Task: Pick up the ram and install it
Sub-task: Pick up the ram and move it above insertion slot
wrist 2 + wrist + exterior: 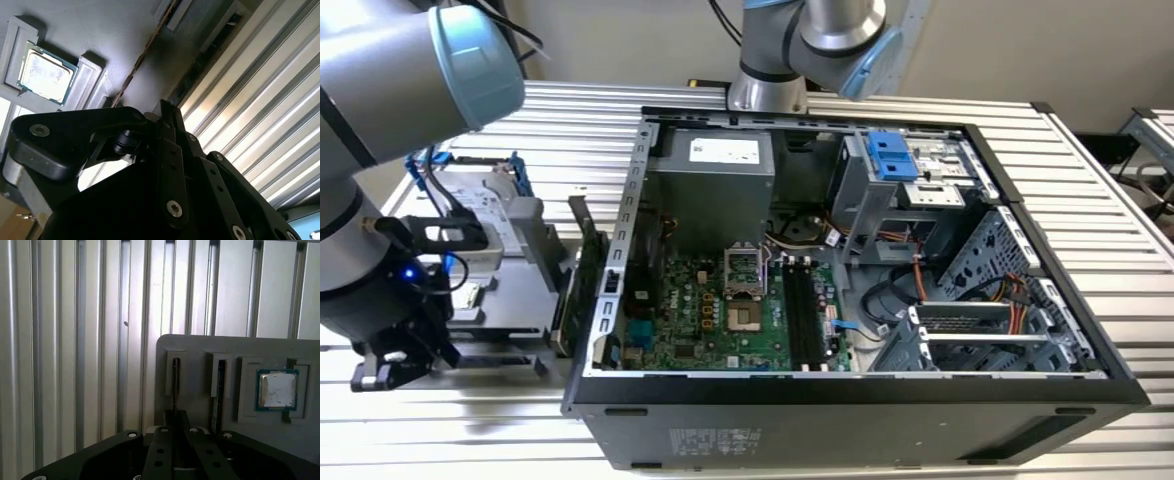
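The ram [176, 382] is a thin dark stick lying on edge in a slot of a grey holder plate [200, 347]. In the second wrist view the ram [142, 52] appears as a narrow brownish edge. My gripper [175, 421] sits at the stick's near end, its black fingers drawn together around it. In the second wrist view the gripper [167, 112] has its finger plates side by side. In the exterior view the gripper [387, 370] hangs low at the far left, beside the holder [507, 270]. The black motherboard slots [803, 310] lie inside the open computer case [854, 400].
A second thin stick [220, 390] stands in the neighbouring slot of the plate. A square silver processor chip [276, 389] rests in a recess beside it. A dark card [587, 255] stands on edge between holder and case. The ribbed metal table [1067, 200] surrounds everything.
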### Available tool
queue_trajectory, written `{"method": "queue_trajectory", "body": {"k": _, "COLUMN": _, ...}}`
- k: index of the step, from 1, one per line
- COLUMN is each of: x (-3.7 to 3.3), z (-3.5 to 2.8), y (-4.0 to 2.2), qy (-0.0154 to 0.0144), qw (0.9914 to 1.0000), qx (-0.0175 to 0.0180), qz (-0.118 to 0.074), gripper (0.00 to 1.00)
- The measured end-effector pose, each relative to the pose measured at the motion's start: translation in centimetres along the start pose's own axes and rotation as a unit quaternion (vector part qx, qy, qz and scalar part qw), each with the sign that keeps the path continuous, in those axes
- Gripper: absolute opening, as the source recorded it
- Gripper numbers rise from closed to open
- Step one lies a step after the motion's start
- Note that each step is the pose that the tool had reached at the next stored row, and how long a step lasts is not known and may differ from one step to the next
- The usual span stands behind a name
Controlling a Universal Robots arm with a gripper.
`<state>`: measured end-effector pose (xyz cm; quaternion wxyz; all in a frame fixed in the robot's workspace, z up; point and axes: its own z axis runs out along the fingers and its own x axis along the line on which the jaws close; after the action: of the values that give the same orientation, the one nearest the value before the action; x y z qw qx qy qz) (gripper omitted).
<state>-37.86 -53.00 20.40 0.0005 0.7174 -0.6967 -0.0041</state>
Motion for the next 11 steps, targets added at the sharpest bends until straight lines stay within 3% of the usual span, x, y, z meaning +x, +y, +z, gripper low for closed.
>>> {"method": "queue_trajectory", "body": {"k": 11, "x": 0.0, "z": -0.96, "y": 0.01, "qy": 0.0, "qw": 1.0, "qx": 0.0, "qz": 0.001, "gripper": 0.0}}
